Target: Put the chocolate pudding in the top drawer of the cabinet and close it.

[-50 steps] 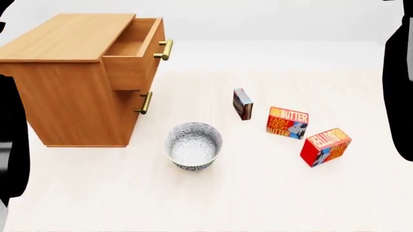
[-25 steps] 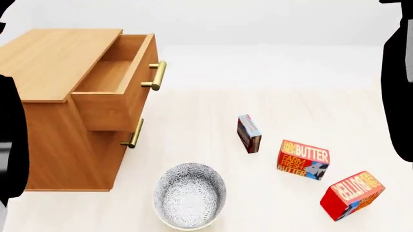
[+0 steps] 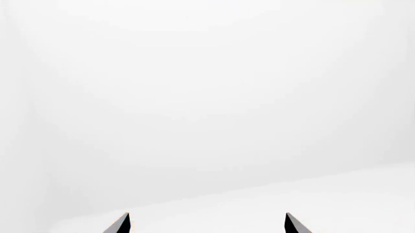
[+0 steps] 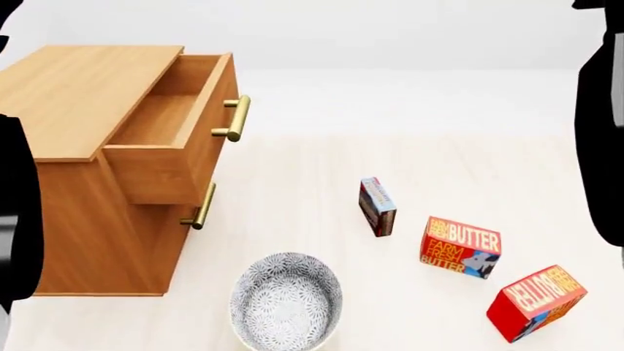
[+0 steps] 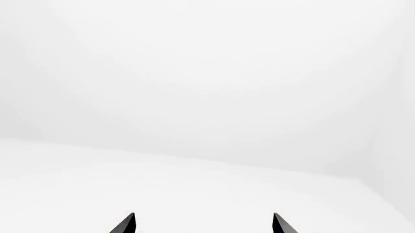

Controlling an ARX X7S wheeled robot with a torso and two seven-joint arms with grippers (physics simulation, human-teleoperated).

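On the bench (image 4: 322, 168), the chocolate pudding (image 4: 376, 206) stands on edge at centre, well apart from the cabinet (image 4: 88, 146) at nine o'clock, whose top drawer (image 4: 166, 139) is pulled out. A careless reach could likely topple it or catch the butter box (image 4: 460, 246) at four o'clock. Both arms are raised: left gripper (image 3: 206, 224) and right gripper (image 5: 203, 224) fingers spread, empty, facing blank wall.

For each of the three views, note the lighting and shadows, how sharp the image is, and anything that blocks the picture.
Head view: even, soft light, faint shadows, sharp throughout; black arm silhouettes block both side edges. Left wrist view: washed-out white, only the left gripper tips showing. Right wrist view: the same blank white, with the right gripper tips at the edge.
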